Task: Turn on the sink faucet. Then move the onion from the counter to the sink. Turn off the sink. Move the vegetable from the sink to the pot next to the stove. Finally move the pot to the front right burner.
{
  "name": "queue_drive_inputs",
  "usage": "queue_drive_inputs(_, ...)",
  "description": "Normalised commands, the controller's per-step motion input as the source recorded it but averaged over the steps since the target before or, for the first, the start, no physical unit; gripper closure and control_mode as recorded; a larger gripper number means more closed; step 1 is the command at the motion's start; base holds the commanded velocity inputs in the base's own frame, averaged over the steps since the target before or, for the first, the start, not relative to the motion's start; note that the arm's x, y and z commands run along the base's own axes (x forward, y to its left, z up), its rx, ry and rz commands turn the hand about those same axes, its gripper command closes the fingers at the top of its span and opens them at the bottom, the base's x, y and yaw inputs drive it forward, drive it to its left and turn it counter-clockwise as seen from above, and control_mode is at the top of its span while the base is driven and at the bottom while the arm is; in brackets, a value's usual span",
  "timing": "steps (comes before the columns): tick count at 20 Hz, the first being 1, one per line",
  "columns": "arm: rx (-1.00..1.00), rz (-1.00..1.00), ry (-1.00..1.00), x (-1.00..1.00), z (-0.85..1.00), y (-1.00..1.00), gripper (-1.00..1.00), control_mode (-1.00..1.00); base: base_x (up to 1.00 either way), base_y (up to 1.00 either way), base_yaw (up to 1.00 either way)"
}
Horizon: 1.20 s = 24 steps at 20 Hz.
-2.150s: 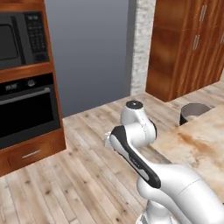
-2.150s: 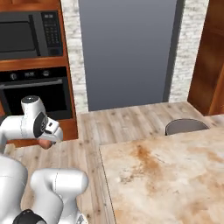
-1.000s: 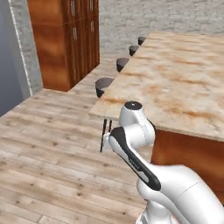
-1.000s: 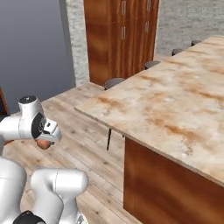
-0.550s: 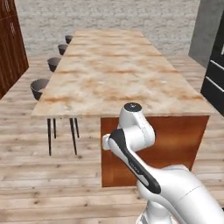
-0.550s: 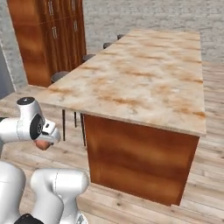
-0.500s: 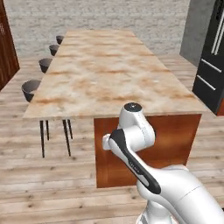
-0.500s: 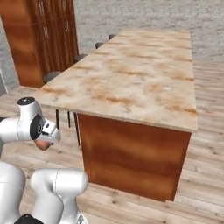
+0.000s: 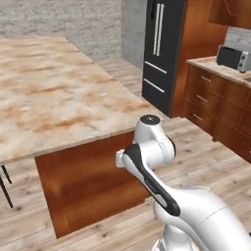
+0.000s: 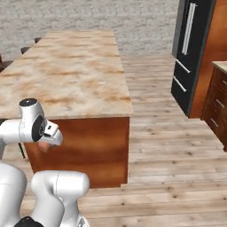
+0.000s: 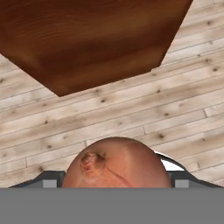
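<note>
Carrying the small round reddish-orange onion [image 11: 117, 162] between its jaws, the hand [image 10: 45, 144] hangs low beside the robot's white body, over the pale wooden plank floor [image 11: 131, 113] and near the reddish-brown wooden end panel [image 9: 93, 181] of the long island with the beige marbled stone top [image 10: 66, 71]. The jaws stand wide because the bulb fills the gap between them, so the hold looks like a pinch across the widest part of a smooth ball, with little finger surface on it. In the left base view the far wall cabinets carry a beige bench [image 9: 215, 66] with a silver toaster oven [image 9: 230, 57] at its back edge, beside a tall black refrigerator [image 9: 162, 49]; neither the pot nor the stove can be made out. The main risk, as I judge it, is the onion slipping out and rolling away across the floor if the base turns or brakes sharply. A second risk is the low hand clipping the island's corner during a swing. A third is stopping too far from the bench to reach.
</note>
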Motion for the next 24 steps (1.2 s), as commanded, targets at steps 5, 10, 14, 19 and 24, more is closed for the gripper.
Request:
queue_drive_inputs(5, 0.0, 0.0, 0.0, 0.0, 0.0, 0.0, 1.0, 1.0, -0.25, -0.71, -0.59)
queue_drive_inputs(10, 0.0, 0.0, 0.0, 0.0, 0.0, 0.0, 1.0, 1.0, -0.06, -0.77, -0.57)
queue_drive_inputs(14, 0.0, 0.0, 0.0, 0.0, 0.0, 0.0, 1.0, 1.0, 0.0, -0.83, -0.55)
queue_drive_inputs(19, 0.0, 0.0, 0.0, 0.0, 0.0, 0.0, 1.0, 1.0, 0.0, -0.79, -0.54)
queue_drive_inputs(24, 0.0, 0.0, 0.0, 0.0, 0.0, 0.0, 1.0, 1.0, 0.24, -0.55, -0.48)
